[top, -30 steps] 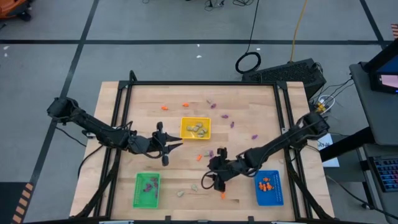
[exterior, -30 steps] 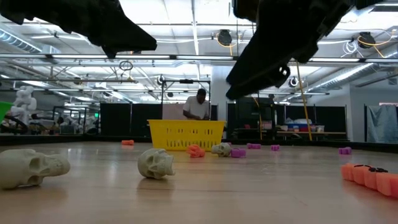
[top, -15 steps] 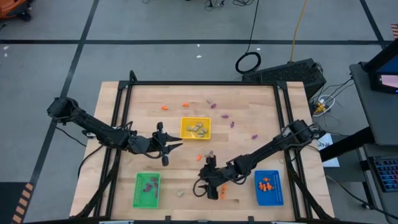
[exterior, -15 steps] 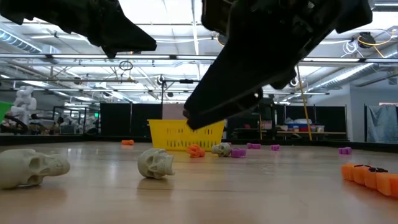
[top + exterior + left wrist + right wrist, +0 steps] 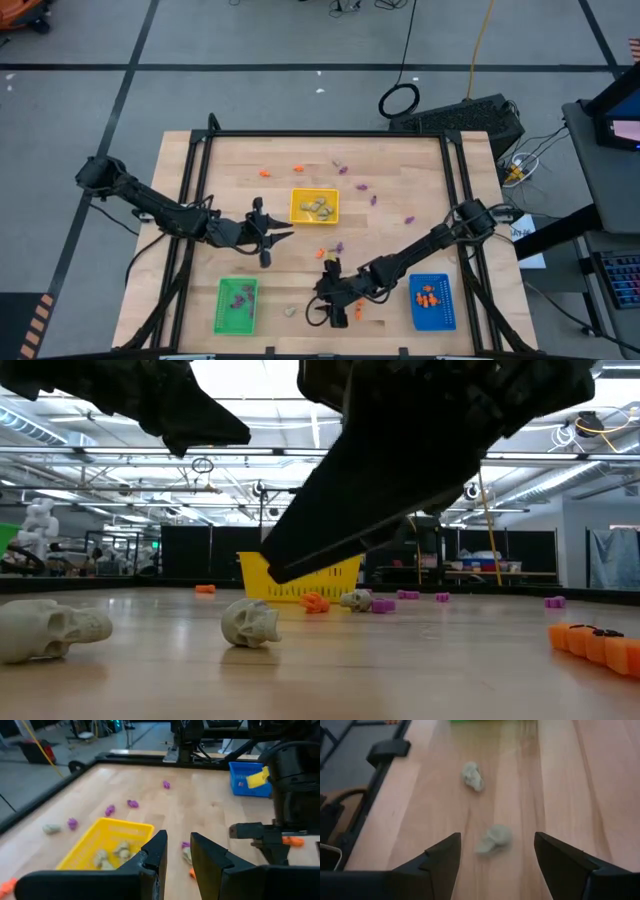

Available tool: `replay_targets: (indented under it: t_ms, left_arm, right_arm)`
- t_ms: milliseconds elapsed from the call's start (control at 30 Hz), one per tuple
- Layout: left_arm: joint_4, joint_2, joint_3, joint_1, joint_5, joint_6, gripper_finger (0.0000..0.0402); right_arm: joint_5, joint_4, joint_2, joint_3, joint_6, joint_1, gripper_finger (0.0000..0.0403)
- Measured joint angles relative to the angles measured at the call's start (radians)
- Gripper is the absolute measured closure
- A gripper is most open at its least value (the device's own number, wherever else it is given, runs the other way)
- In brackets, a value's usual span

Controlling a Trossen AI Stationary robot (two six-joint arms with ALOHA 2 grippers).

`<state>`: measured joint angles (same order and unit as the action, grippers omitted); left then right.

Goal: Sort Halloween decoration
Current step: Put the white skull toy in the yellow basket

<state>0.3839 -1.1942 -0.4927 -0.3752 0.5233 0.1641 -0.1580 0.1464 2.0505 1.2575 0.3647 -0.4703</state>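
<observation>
High view: the right gripper (image 5: 322, 308) reaches low across the near edge of the wooden table (image 5: 400, 170), between the green tray (image 5: 236, 304) and the blue tray (image 5: 432, 301), its fingers spread wide and holding nothing. In the right wrist view the two dark fingers (image 5: 442, 856) stand well apart, with a pale skull (image 5: 493, 839) on the bare wood between them and a second pale skull (image 5: 472, 775) farther off. The left gripper (image 5: 268, 238) hangs over the table just beside the yellow tray (image 5: 314, 206); its fingers (image 5: 157, 852) stand close together with a narrow gap, and nothing shows between them.

The small Halloween trinkets lie partly sorted. Pale pieces (image 5: 316, 208) sit in the yellow tray, purple pieces (image 5: 238, 296) in the green tray, orange pieces (image 5: 428, 295) in the blue tray. Others lie loose on the wood: purple ones (image 5: 362, 185) and orange ones (image 5: 297, 167) toward the far side, an orange one (image 5: 320, 252) near the middle. In the low view two pale skulls (image 5: 250, 624) rest on the table in front.
</observation>
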Motion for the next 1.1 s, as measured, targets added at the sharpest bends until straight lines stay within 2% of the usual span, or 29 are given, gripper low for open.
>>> replay_targets:
  t_ms: [200, 433, 633, 1100]
  left_arm:
    - [-0.024, 0.0, 0.0, -0.017, -0.022, 0.04, 0.0318]
    - [-0.031, 0.0, 0.0, -0.053, -0.022, 0.041, 0.0318]
    - [-0.031, 0.0, 0.0, -0.075, -0.021, 0.04, 0.0318]
    - [-0.035, 0.0, 0.0, -0.098, -0.019, 0.04, 0.0318]
  right_arm:
    - [-0.05, 0.061, 0.046, 0.012, -0.029, -0.011, 0.0162]
    - [-0.048, 0.066, 0.109, 0.063, -0.067, -0.017, 0.0141]
    - [-0.059, 0.044, 0.108, 0.063, -0.061, -0.022, 0.0131]
    - [-0.117, -0.001, 0.108, 0.063, -0.055, -0.02, 0.021]
